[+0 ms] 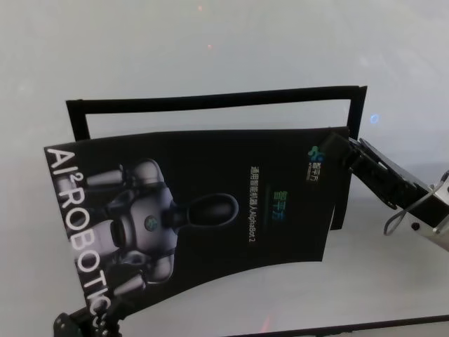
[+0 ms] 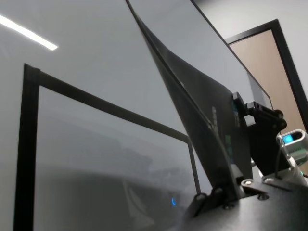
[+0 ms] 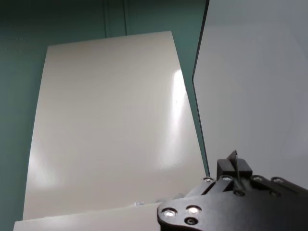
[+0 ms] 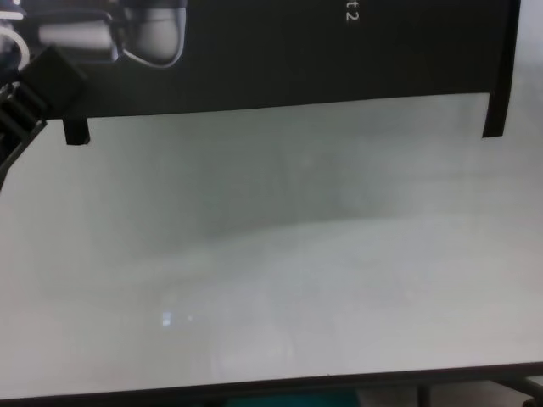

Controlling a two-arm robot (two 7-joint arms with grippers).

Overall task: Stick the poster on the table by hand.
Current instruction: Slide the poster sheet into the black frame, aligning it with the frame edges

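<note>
The poster [image 1: 210, 210] hangs above the table [image 1: 210, 42], before the strips [image 1: 210, 98].

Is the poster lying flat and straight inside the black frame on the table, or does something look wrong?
It is not flat. The poster is held above the table by the left claw and the right claw. It bows, sits rotated, and overlaps the black strip frame rather than lining up with it.

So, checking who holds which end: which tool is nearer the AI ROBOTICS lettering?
Left. The left tool grips the poster corner beside that lettering; the right tool holds the opposite corner.
</note>
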